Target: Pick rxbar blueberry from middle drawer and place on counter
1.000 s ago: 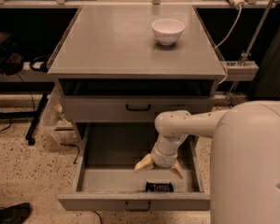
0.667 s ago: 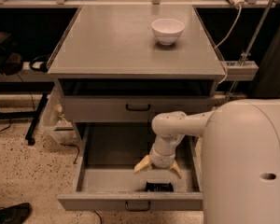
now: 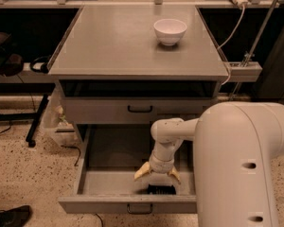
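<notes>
The middle drawer [image 3: 109,183] is pulled out at the bottom of the cabinet, its small black handle at the front. The rxbar blueberry [image 3: 161,189], a dark flat bar, lies on the drawer floor against the front wall, right of centre. My gripper [image 3: 158,173] reaches down into the drawer on a white arm and sits just above and behind the bar, pale fingers [image 3: 142,170] spread open on either side, holding nothing. The grey counter [image 3: 123,46] tops the cabinet.
A white bowl [image 3: 170,31] stands on the counter at the back right. A closed grey drawer front [image 3: 139,109] with a like handle sits above the open drawer. My large white arm housing [image 3: 246,164] fills the lower right. A black shoe [image 3: 9,216] lies on the speckled floor.
The gripper has stayed over the bar, coming down a little towards it. The white arm housing has swung further into view at the right.
</notes>
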`<state>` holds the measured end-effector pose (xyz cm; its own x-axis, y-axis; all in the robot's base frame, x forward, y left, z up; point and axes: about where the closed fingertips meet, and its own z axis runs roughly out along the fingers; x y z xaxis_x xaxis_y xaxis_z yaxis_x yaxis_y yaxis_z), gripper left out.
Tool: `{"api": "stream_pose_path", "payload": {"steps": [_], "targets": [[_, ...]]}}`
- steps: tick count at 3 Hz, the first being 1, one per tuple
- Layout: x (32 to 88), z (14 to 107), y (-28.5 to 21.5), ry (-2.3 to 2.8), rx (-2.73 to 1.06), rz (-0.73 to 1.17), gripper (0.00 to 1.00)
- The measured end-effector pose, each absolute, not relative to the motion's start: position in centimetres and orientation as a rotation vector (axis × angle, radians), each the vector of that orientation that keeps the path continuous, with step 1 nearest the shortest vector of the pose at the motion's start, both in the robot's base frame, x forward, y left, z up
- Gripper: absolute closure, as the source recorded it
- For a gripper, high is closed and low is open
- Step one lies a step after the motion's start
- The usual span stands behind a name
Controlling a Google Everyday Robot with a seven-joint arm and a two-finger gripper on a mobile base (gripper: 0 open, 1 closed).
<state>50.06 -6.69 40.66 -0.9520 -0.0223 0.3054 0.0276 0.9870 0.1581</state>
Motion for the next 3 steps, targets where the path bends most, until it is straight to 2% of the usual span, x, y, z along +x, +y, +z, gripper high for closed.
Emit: {"api": "stream_pose_path", "payload": {"steps": [3], "targets": [[49.2, 36.6, -6.9, -2.772, -0.069, -0.215, 0.00]]}}
